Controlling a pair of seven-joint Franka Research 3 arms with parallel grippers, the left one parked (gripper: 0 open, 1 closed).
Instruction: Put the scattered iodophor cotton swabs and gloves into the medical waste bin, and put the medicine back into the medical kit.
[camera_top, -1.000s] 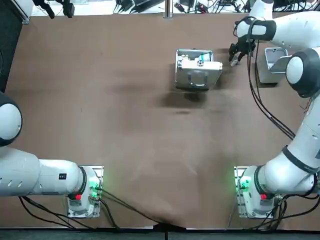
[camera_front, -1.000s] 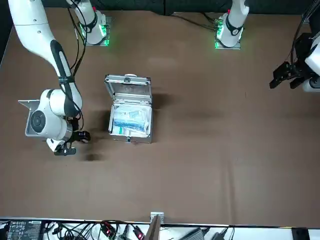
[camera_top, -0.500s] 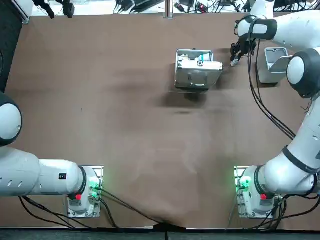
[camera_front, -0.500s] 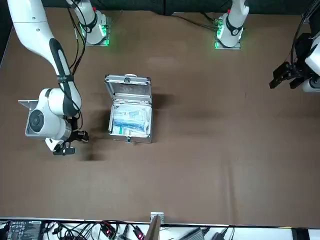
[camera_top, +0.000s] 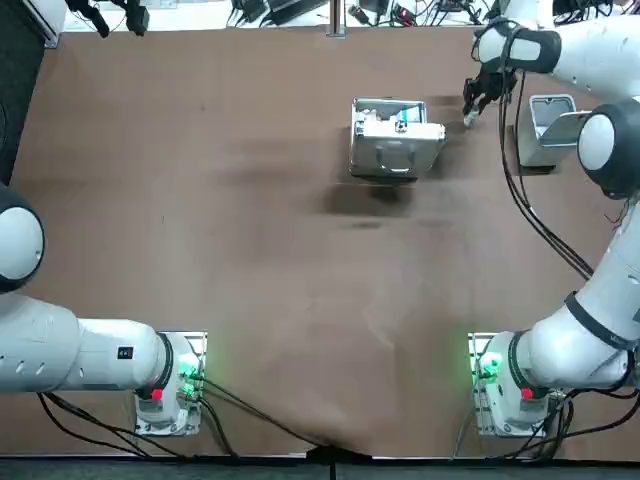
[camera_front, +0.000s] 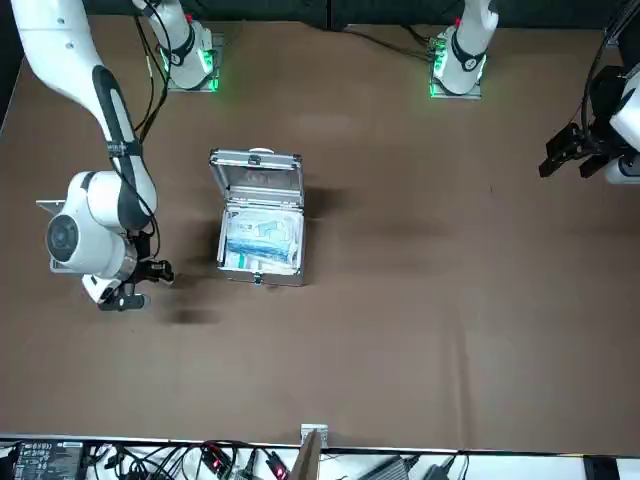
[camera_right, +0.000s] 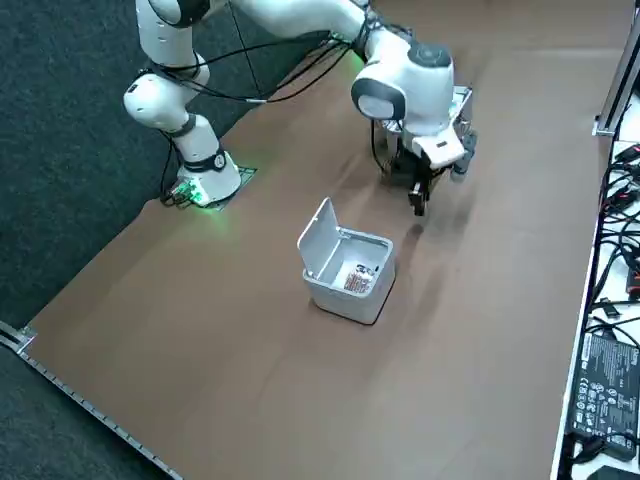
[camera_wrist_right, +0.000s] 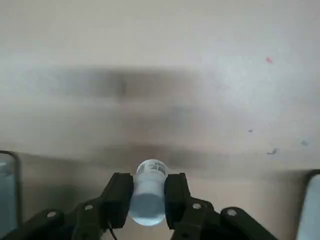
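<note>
Fingers (camera_wrist_right: 120, 197) of the right hand (camera_wrist_right: 148, 202) are clamping a small pale cylindrical medicine bottle with a ribbed white cap (camera_wrist_right: 149, 172) across its body, the cap standing up past the fingertips. Below it the brown desk (camera_top: 300, 250) is lying bare under the hand's shadow. The hand is hanging above the desk, between two things. Just to one side the silver metal medical kit (camera_top: 395, 140) is sitting with its lid raised and printed packets showing inside. On the other side the grey open-topped medical waste bin (camera_top: 545, 125) is waiting near the desk's edge. No swabs or gloves are showing on the desk, so the bottle is probably the last item, and it is heading for the kit. Several things could be going wrong from here. The bottle is round and smooth, and only narrow pads are gripping it, so a quick swing could be sliding it out. The raised lid is standing close to the approach path and a low pass could be knocking it or shoving the kit. The packets are filling the kit already, so a high release could be sending the bottle bouncing or rolling out. The bin is sitting close enough that a mistaken drop there is possible.
</note>
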